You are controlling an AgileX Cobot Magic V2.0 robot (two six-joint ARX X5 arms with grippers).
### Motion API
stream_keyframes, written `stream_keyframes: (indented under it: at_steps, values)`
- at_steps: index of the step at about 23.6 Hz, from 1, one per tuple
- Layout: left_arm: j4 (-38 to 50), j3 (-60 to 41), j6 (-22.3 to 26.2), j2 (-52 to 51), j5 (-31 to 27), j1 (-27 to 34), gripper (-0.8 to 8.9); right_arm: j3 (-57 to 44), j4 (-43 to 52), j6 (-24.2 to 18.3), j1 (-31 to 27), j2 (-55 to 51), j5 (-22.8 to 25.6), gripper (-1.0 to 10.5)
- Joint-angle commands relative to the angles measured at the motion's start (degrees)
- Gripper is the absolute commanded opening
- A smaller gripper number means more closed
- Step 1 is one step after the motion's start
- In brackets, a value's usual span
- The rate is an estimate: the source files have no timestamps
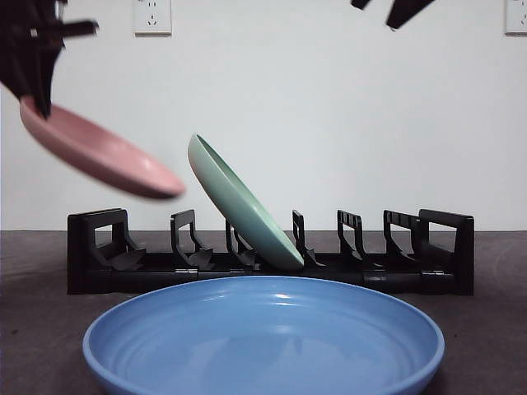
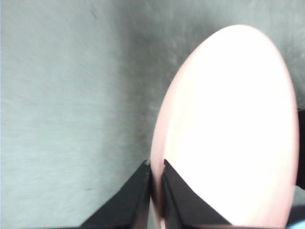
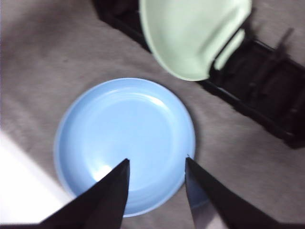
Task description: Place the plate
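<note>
We see the left end effector [image 1: 33, 78] pinching the pink plate [image 1: 99, 156] by its rim alone, high left of the rack [image 1: 272, 255], so it may slip or strike the green plate [image 1: 243, 206], while the right end effector [image 3: 156, 164] hangs spread over the blue plate [image 3: 125, 143].

left end effector [image 2: 156, 191]: black, wedge-shaped jaws | right end effector [image 3: 156, 191]: black, tapered jaws

2 white wall sockets [image 1: 152, 16] are sitting high on the wall [image 1: 329, 123] I am facing, 1 over the rack's left end, 1 at the right edge.
</note>
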Motion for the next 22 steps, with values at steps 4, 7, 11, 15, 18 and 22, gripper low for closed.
stream_keyframes:
  at_steps: [4,7,11,15,18,22]
  values:
    - [-10.7,8.5,4.1,-1.9,-0.4,2.4,0.16,1.1,-0.2,-0.9,-1.6,-0.2,8.6,1.9]
    - [-13.3,8.3,3.7,-5.4,-0.4,3.0,0.16,1.1,-0.2,-3.2,-5.1,-0.3,8.8,2.6]
    - [-13.3,6.8,3.0,-9.7,-0.3,3.0,0.16,1.1,-0.3,-5.2,-8.5,-0.5,8.8,2.9]
    - [-12.8,1.7,2.7,-15.0,0.5,2.9,0.16,1.2,-0.3,-6.5,-11.2,-0.7,8.6,2.9]
    - [-10.8,-5.9,2.3,-20.4,2.3,2.9,0.16,1.2,-0.3,-7.4,-12.8,-0.7,8.5,2.9]
    - [-8.2,-17.7,1.7,-29.0,4.3,2.9,0.16,1.1,-0.2,-8.1,-13.7,-0.7,8.5,2.9]
